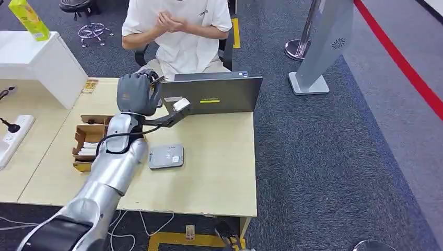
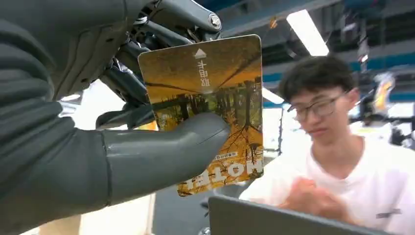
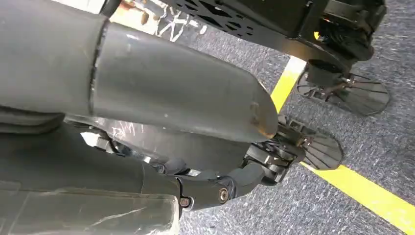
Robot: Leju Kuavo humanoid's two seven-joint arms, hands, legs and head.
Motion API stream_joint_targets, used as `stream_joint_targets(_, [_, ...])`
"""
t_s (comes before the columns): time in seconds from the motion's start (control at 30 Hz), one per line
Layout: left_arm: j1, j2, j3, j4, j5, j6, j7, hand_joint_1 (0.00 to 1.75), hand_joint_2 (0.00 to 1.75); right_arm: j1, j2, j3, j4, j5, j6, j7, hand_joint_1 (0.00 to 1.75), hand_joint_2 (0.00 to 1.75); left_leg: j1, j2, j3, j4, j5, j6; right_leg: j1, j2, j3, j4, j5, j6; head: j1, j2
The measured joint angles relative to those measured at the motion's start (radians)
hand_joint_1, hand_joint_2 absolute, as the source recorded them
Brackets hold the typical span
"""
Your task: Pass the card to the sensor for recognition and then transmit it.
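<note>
One card (image 2: 208, 105) is in play, pinched by the left hand (image 1: 137, 94) just left of centre in the head view: in the left wrist view the thick thumb presses its printed face while darker fingers (image 2: 125, 83) back it from behind. It looks thin, stiff and light, with a glossy face that could slip under a loose pinch, so I would keep the hold where it is, at the inner half, leaving the far edge free for whoever takes it. The right hand (image 3: 235, 183) hangs low over carpet in its wrist view, fingers open with nothing between them.

Nearest in the head view, lower centre, the grey sensor (image 1: 166, 156) lies flat on the table (image 1: 219, 178), well below the raised hand, with bare tabletop to its right. Left of it sits a cardboard box (image 1: 86, 138), close beside the forearm. Farther up, the laptop (image 1: 214, 94) stands with its lid just right of the hand; that edge is the one to mind. Beyond it, at the top centre, a person (image 1: 180, 31) sits with hands clasped, a reach over the lid away.
</note>
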Motion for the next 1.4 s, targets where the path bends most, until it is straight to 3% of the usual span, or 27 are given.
stream_joint_targets(0.23, [0.214, 0.053, -0.109, -0.308, 0.011, 0.002, 0.006, 1.75, 1.75, 0.001, 0.0, -0.006, 0.022, -0.028, -0.003, -0.019, 0.0, 0.0, 0.0, 0.0, -0.001, 0.0, 0.0, 0.0, 0.0, 0.0, -0.002, 0.0, 0.0, 0.0, 0.0, 0.0])
stream_joint_targets(0.57, [0.285, 0.089, -0.157, -0.429, 0.019, 0.001, 0.006, 1.75, 1.75, 0.002, 0.0, -0.01, 0.034, -0.032, -0.004, -0.026, 0.0, 0.0, 0.0, 0.0, -0.001, 0.0, 0.001, 0.001, 0.0, 0.0, -0.001, 0.0, 0.0, 0.0, 0.0, 0.0])
stream_joint_targets(0.67, [0.306, 0.1, -0.16, -0.436, 0.012, -0.047, 0.025, 1.75, 1.75, 0.004, 0.0, -0.016, 0.037, -0.04, -0.004, -0.028, 0.0, 0.0, 0.0, 0.0, -0.001, 0.0, 0.001, 0.001, 0.0, 0.0, -0.002, 0.0, 0.0, 0.0, 0.0, 0.0])
stream_joint_targets(0.77, [0.293, 0.109, -0.16, -0.372, -0.038, -0.134, 0.089, 1.75, 1.75, 0.004, 0.0, -0.018, 0.04, -0.045, -0.002, -0.026, 0.0, 0.0, 0.0, 0.0, -0.001, 0.0, 0.001, 0.001, 0.0, 0.0, -0.002, 0.0, 0.0, 0.0, 0.0, 0.0])
stream_joint_targets(0.97, [0.253, 0.086, -0.16, -0.159, -0.113, -0.144, 0.178, 1.75, 1.75, 0.005, 0.0, -0.021, 0.04, -0.044, 0.001, -0.015, 0.0, 0.0, 0.0, 0.0, -0.001, 0.0, 0.001, 0.001, 0.0, 0.0, -0.002, 0.0, 0.001, 0.0, 0.0, 0.0])
stream_joint_targets(1.17, [0.222, 0.052, -0.16, -0.005, -0.141, -0.188, 0.213, 1.75, 1.75, 0.005, 0.0, -0.021, 0.041, -0.044, 0.001, -0.008, 0.0, 0.0, 0.0, 0.0, -0.001, 0.0, 0.001, 0.001, 0.0, 0.0, -0.002, 0.0, 0.001, 0.0, 0.0, 0.0])
stream_joint_targets(1.4, [0.209, 0.024, -0.16, 0.084, -0.154, -0.238, 0.208, 1.75, 1.75, 0.005, 0.0, -0.022, 0.042, -0.046, 0.002, -0.007, 0.0, 0.0, 0.0, 0.0, -0.002, 0.0, 0.001, 0.001, 0.0, 0.0, -0.002, 0.0, 0.0, 0.0, 0.0, 0.0])
